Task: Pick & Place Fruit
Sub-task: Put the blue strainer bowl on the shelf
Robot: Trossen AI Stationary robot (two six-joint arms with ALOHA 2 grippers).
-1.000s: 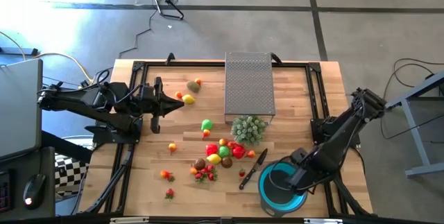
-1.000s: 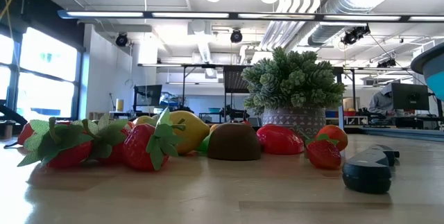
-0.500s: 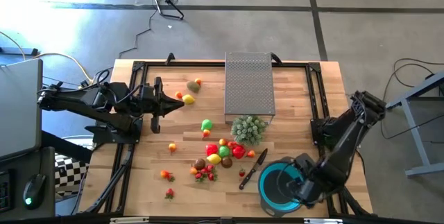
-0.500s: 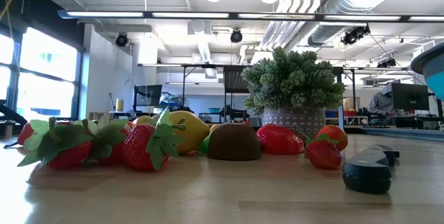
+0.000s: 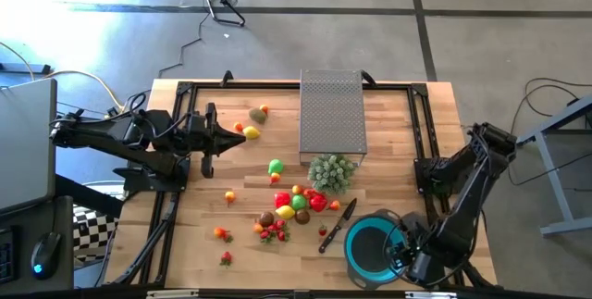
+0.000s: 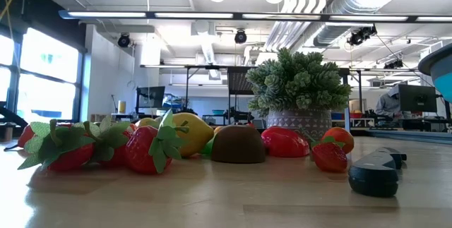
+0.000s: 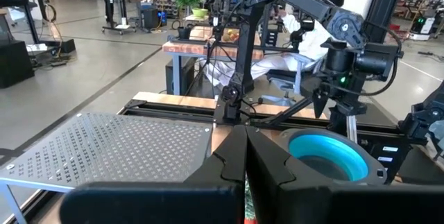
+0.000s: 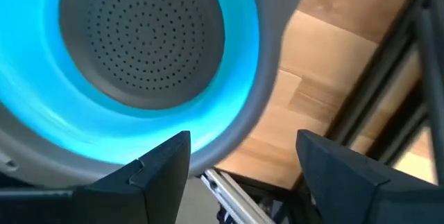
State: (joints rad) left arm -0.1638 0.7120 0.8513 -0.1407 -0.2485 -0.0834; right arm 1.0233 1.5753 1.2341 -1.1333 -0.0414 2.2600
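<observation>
Wooden slatted table [image 5: 388, 142] under an open workshop, black frame rails round it. From where I'm driving, nothing is placed yet: the round blue perforated bowl [image 5: 372, 248] shows only its grey dotted bottom in my right wrist view, no fruit in it that I can see.

My right hand [image 5: 400, 253] hangs just over the bowl's rim, on the side away from the fruit. Its two dark fingers [image 8: 159, 165] stand well apart, with nothing between them but the bowl's grey rim, the wooden table and a metal rail below. No fruit in it.

The small toy fruits [image 5: 296, 202] lie loose on the table, all well apart from this hand, past the bowl and the black-handled knife [image 5: 339, 221]. Main heap of red, yellow, green and brown ones sits beside the pale green bushy cluster [image 5: 331, 171]; a few strawberries [image 6: 145, 147] and orange bits are scattered further out, two more near the perforated metal plate [image 5: 332, 114].

Left hand [image 5: 239, 136] is parked at the far side of the table, fingers pressed together, holding nothing.

My read: barely started or between picks. Whole lot left to move.
</observation>
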